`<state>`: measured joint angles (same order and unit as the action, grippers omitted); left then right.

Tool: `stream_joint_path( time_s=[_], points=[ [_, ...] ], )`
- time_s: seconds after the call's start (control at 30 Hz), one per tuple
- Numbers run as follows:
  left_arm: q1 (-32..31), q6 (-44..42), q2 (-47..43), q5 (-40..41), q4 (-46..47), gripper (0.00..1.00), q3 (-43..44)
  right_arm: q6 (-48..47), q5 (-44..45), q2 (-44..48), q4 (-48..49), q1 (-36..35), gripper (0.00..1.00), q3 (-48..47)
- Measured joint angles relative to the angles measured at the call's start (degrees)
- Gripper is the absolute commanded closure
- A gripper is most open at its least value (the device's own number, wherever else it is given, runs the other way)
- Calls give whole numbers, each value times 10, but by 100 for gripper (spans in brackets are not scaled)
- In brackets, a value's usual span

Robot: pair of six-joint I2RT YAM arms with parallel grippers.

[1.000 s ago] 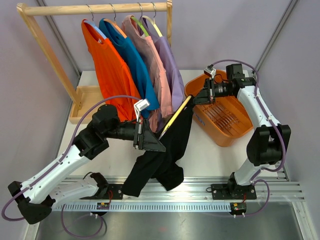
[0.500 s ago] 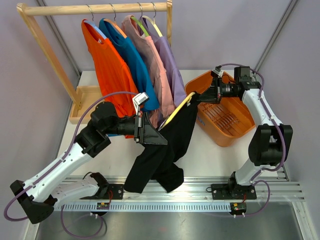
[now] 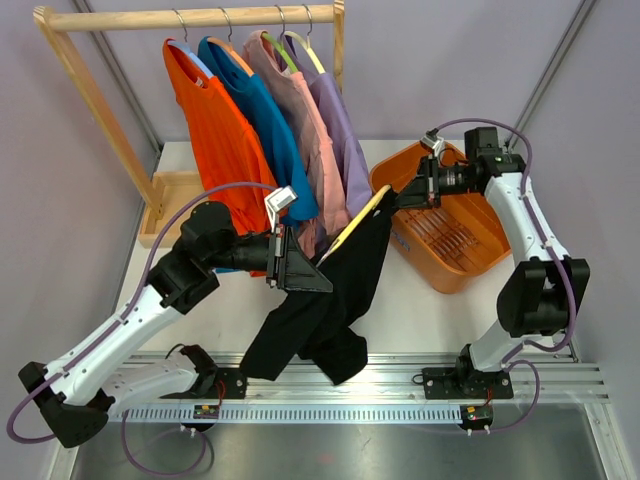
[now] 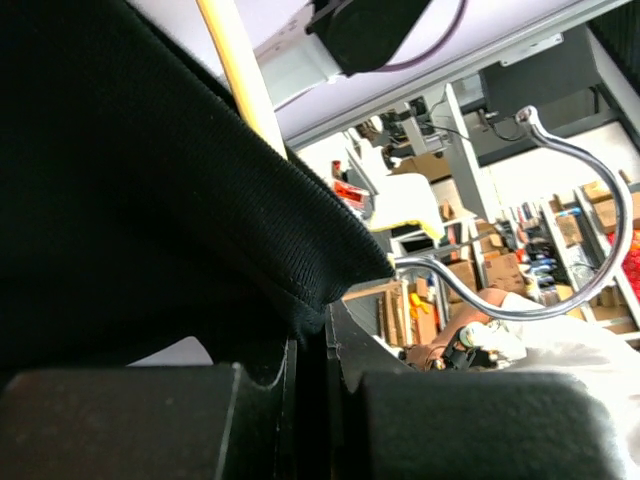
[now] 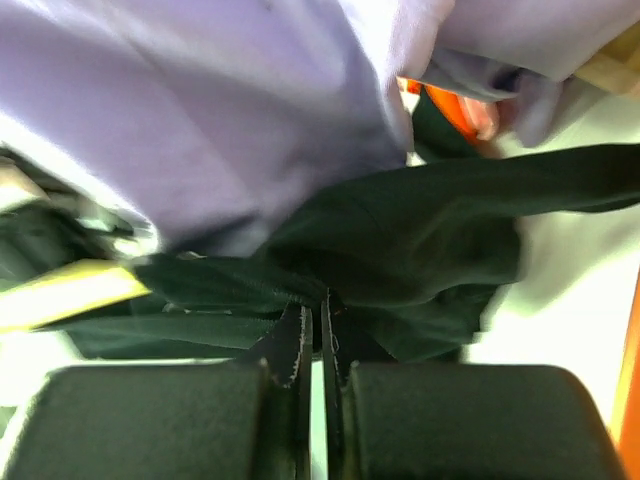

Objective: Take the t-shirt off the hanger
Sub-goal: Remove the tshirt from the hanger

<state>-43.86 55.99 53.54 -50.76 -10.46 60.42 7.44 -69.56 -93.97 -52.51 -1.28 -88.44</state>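
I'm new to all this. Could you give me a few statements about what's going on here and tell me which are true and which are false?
1. The left tool and right tool both pinch the black t-shirt. True.
2. Five shirts hang on the wooden rack. False: four shirts hang there.
3. The black t-shirt lies inside the orange basket. False: it is held up between the tools, not in the basket.
4. A yellow hanger is in the black t-shirt. True.
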Motion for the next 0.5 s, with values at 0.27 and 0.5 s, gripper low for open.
stream_joint_path(
  time_s=[0.27, 0.5],
  points=[
    [-4, -13, 1, -34, 61, 100, -7, -103, 62, 97, 61, -50, 96, 101],
    [-8, 6, -13, -46, 184, 100, -81, -114, 59, 142, 149, -43, 80, 106]
  ],
)
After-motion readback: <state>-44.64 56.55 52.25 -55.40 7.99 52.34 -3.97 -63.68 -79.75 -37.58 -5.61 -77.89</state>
